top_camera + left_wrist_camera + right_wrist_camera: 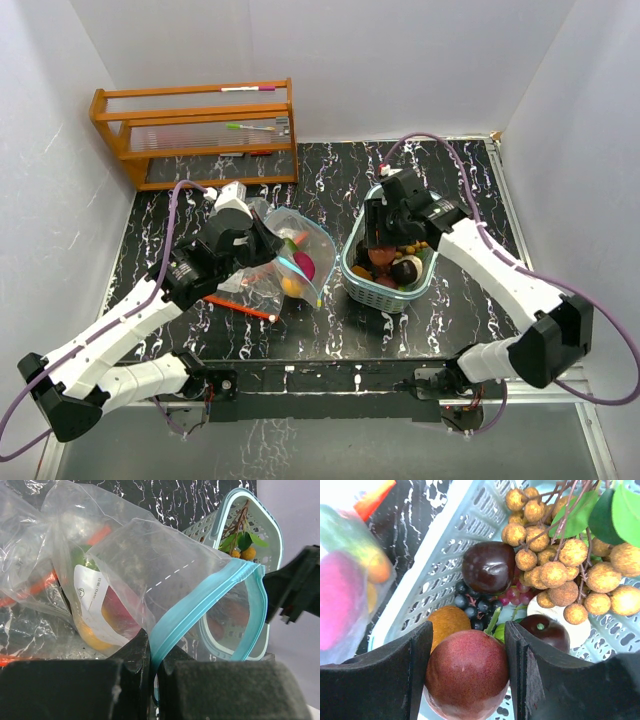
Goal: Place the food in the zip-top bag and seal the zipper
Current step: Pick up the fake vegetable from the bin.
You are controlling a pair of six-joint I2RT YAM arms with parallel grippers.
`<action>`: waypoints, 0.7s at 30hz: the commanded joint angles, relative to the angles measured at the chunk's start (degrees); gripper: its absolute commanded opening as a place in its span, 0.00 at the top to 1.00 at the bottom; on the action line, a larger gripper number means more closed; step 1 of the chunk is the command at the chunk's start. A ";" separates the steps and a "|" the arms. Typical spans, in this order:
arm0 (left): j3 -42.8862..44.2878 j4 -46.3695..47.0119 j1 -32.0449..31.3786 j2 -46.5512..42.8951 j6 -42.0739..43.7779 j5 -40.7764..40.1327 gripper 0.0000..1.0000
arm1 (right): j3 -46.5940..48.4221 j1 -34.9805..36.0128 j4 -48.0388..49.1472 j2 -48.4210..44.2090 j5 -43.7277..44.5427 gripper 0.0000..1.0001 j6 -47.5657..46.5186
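A clear zip-top bag with a blue zipper strip lies open at table centre, mouth facing the teal basket. It holds some food, a pink piece and an orange one. My left gripper is shut on the bag's zipper rim. My right gripper is above the basket, its jaws closed against both sides of a round dark red fruit. More food lies below it: a brown longan bunch, dark grapes, a glossy maroon fruit and an orange-brown fruit.
A wooden rack with pens stands at the back left. A thin orange-red stick lies on the black marbled table under the left arm. White walls close in the sides and back. The right arm's black body shows beside the basket.
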 commanded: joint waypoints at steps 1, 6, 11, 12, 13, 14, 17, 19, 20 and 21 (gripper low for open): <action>-0.21 0.64 0.30 -0.97 -0.23 -0.51 1.00 | 3.20 -0.15 -1.91 -2.84 0.49 0.72 0.34; 0.32 0.85 0.31 0.38 -0.10 -0.29 1.00 | 4.42 -0.11 -2.84 -4.80 1.79 0.73 0.57; 0.35 3.07 0.32 3.18 -0.03 1.36 1.00 | 8.11 -0.11 -2.88 -7.26 0.54 0.73 0.25; 0.38 3.63 0.30 4.00 -0.05 1.88 1.00 | 8.86 -0.07 -2.48 -7.80 -0.37 0.73 0.18; 0.48 4.20 0.30 4.91 -0.13 2.47 1.00 | 9.49 -0.11 -1.93 -8.46 -1.38 0.73 0.19; 0.65 4.82 0.30 5.74 -0.22 3.00 1.00 | 9.98 -0.11 -1.16 -9.05 -2.35 0.74 0.18; 1.46 6.28 0.30 8.03 -0.23 4.59 1.00 | 11.02 -0.16 1.74 -10.60 -5.90 0.74 0.39; 1.91 7.02 0.32 8.96 -0.32 5.17 1.00 | 11.28 -0.04 4.04 -10.97 -9.40 0.75 0.44; 2.13 7.25 0.36 9.35 -0.32 5.38 1.00 | 11.18 -0.03 5.69 -11.06 -11.93 0.75 0.44; 2.36 7.43 0.38 9.59 -0.32 5.60 1.00 | 10.90 -0.02 8.00 -11.10 -14.41 0.75 0.67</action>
